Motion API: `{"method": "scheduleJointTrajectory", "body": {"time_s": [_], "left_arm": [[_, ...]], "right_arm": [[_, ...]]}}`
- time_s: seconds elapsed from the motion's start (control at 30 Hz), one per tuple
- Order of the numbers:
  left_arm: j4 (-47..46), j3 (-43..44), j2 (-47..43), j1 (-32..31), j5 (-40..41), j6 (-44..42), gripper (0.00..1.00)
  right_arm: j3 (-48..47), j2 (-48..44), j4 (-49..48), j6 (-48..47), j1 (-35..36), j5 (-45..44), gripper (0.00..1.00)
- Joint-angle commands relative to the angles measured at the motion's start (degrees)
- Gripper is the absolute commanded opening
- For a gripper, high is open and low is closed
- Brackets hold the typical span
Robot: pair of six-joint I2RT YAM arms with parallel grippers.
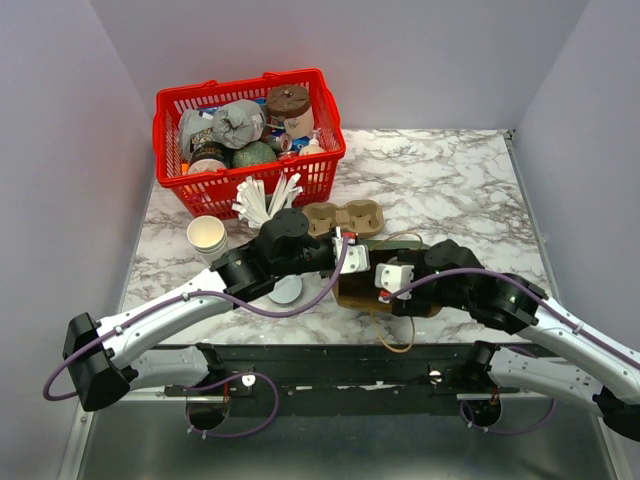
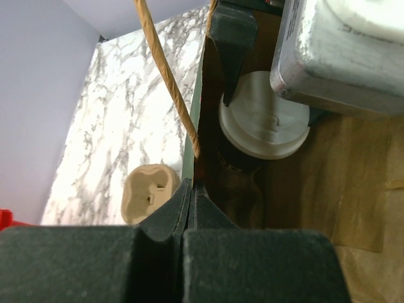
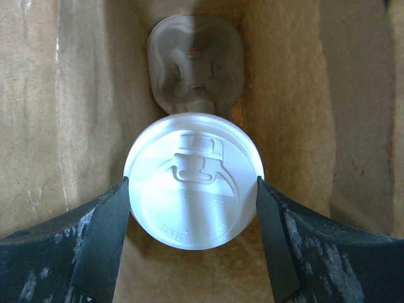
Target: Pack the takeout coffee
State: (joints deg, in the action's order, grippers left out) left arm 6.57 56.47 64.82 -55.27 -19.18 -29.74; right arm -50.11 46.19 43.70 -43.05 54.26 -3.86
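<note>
The takeout coffee, a cup seen from above by its round white lid, hangs inside the open brown paper bag. My right gripper is shut on it, its fingers pressed against both sides of the lid. A moulded cup carrier lies on the bag's floor below it. My left gripper is shut on the bag's rim and holds the mouth open. The lid also shows in the left wrist view. From above, both grippers, left and right, meet at the bag.
A red basket full of goods stands at the back left. A second cup carrier, white sticks, a stack of lidless cups and a loose flat lid lie round the left arm. The bag's twine handle stands up.
</note>
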Motion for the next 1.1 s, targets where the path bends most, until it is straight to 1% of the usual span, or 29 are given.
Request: {"method": "scheduleJointTrajectory", "body": {"time_s": [0.0, 0.03, 0.1, 0.13, 0.17, 0.23, 0.33, 0.43, 0.5, 0.6, 0.8, 1.07], "left_arm": [[-1.9, -0.7, -1.0, -0.3, -4.1, 7.4, 0.0], [-1.8, -0.6, -0.8, -0.3, -4.5, 8.3, 0.08], [-2.4, -0.3, -0.9, -0.3, -4.5, 9.6, 0.27], [-2.4, 0.0, -1.0, -0.2, -3.9, 10.4, 0.42], [-2.3, 0.4, -1.3, -0.3, -3.4, 12.7, 0.49], [-0.9, 1.5, -1.9, 0.1, -3.4, 14.5, 0.6], [0.4, 0.5, -4.4, 0.3, -6.0, 16.4, 0.69], [0.6, -1.3, -6.0, 0.4, -8.2, 18.2, 0.71], [-0.1, -1.6, -5.8, 0.4, -8.0, 18.7, 0.72], [-0.7, -0.8, -3.7, 0.5, -8.8, 17.8, 0.72], [-1.2, 0.1, 0.3, 0.5, -9.6, 16.5, 0.7], [-0.6, 0.5, 2.0, 0.5, -10.3, 15.2, 0.61]], "right_arm": [[0.0, -0.8, 3.4, 1.4, -0.2, -1.3, 0.01], [-0.2, -1.1, 4.8, 1.6, -0.2, -0.5, 0.01], [-0.2, -1.5, 5.6, 2.4, -0.2, 0.7, 0.0], [-0.2, -1.5, 6.0, 2.6, -0.1, 0.8, 0.01], [0.1, -1.5, 5.8, 2.6, -0.1, 0.5, 0.01], [0.4, -1.6, 5.5, 2.5, -0.1, 0.4, 0.01], [0.7, -1.9, 5.3, 3.1, -0.1, 0.5, 0.01], [1.8, -2.9, 5.2, 3.1, -0.2, 0.2, 0.01], [2.9, -3.7, 4.2, 2.6, -0.3, -2.2, 0.01], [3.2, -3.9, 2.5, 1.3, -0.8, -3.1, 0.0], [3.4, -3.3, 0.6, 2.4, -1.2, -4.0, 0.01], [5.5, -3.0, -3.4, 2.4, -2.8, -5.5, 0.01]]}}
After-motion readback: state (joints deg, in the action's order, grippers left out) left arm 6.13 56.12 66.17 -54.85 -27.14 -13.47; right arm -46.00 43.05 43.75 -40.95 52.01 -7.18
